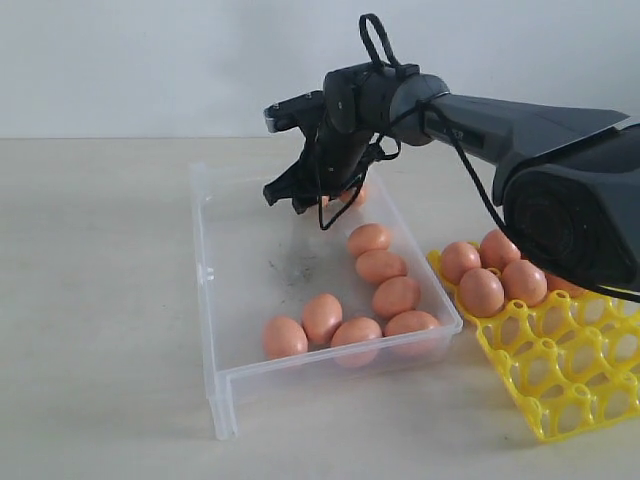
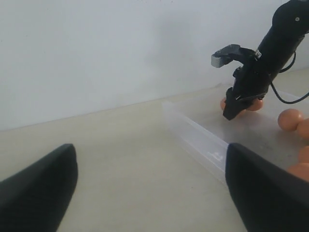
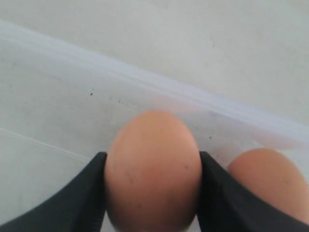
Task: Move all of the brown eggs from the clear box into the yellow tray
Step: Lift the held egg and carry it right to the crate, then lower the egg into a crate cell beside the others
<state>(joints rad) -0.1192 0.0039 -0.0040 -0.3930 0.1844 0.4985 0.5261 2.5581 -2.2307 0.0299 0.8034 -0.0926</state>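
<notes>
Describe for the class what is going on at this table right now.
The right gripper is down at the far end of the clear box, its fingers against both sides of a brown egg, with another egg beside it. Seven more eggs lie at the box's near end. At least four eggs already sit in the yellow tray. The left gripper hangs open outside the box.

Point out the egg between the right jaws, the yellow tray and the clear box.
egg [image 3: 152,169], right wrist view, shell middle.
yellow tray [image 1: 550,428], exterior view, near corner.
clear box [image 1: 260,385], exterior view, near wall.
</notes>
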